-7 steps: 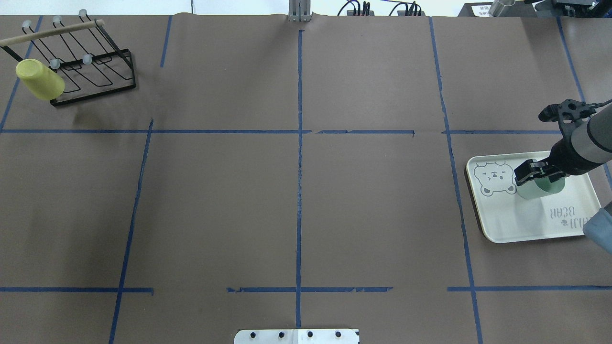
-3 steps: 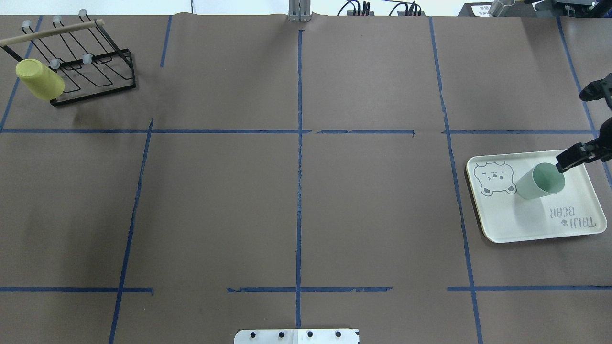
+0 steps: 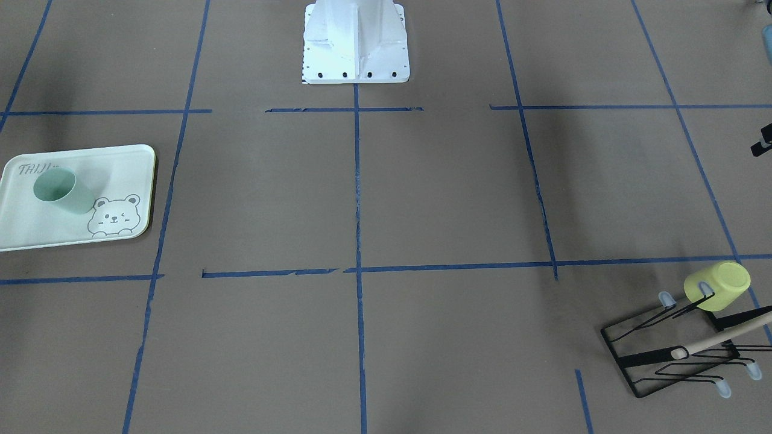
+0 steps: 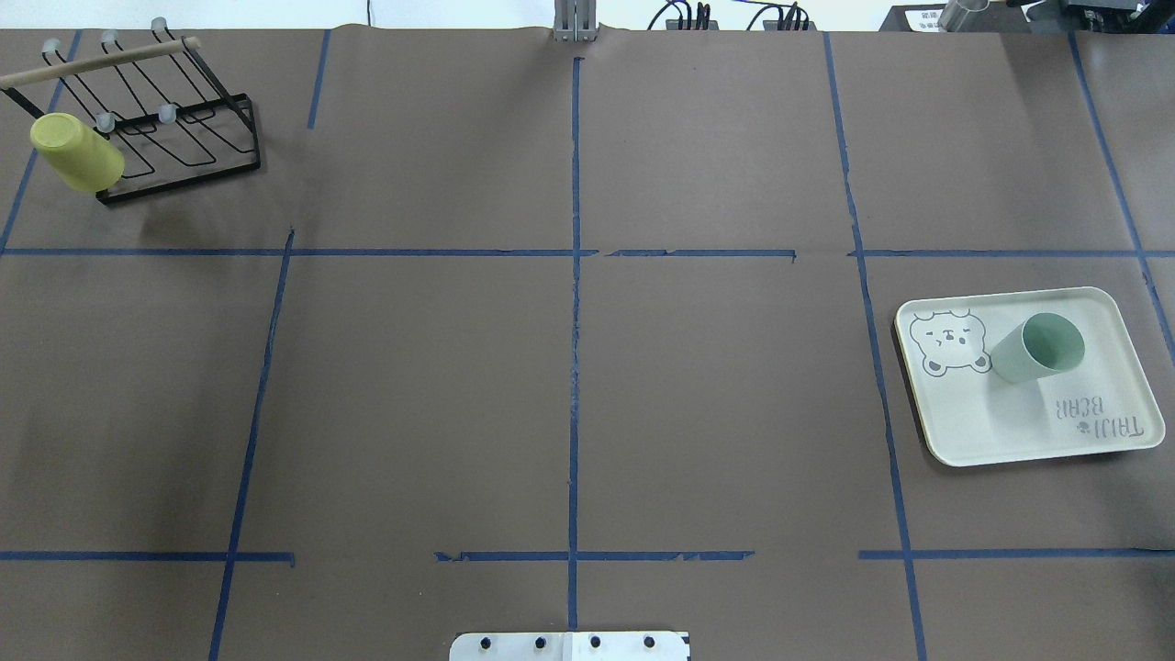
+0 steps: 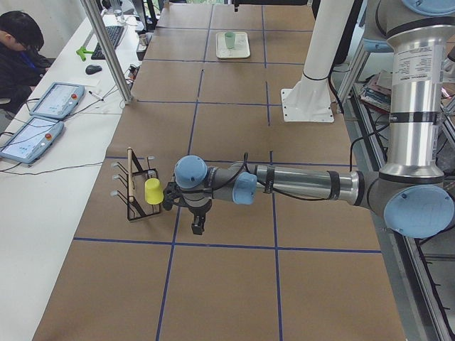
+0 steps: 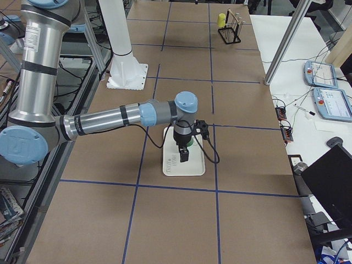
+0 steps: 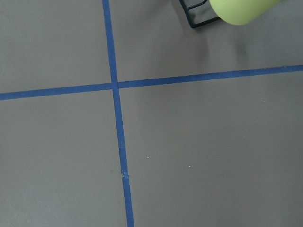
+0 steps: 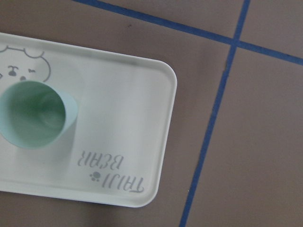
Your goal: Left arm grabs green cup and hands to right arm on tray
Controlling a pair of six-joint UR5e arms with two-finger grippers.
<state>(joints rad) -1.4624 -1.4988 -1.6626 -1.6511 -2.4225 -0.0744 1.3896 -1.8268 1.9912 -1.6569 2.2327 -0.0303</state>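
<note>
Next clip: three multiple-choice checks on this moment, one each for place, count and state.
1. Where is the green cup? A. on the floor B. on the tray C. on bare table
2. How many cups show? A. one B. two C. three
3. The green cup is: A. upright, mouth up B. on its side C. upside down
Answers: B, it stands inside the tray's rim; B, the only other one is the yellow-green cup, which hangs on the rack; A, the right wrist view looks into its open mouth.
</note>
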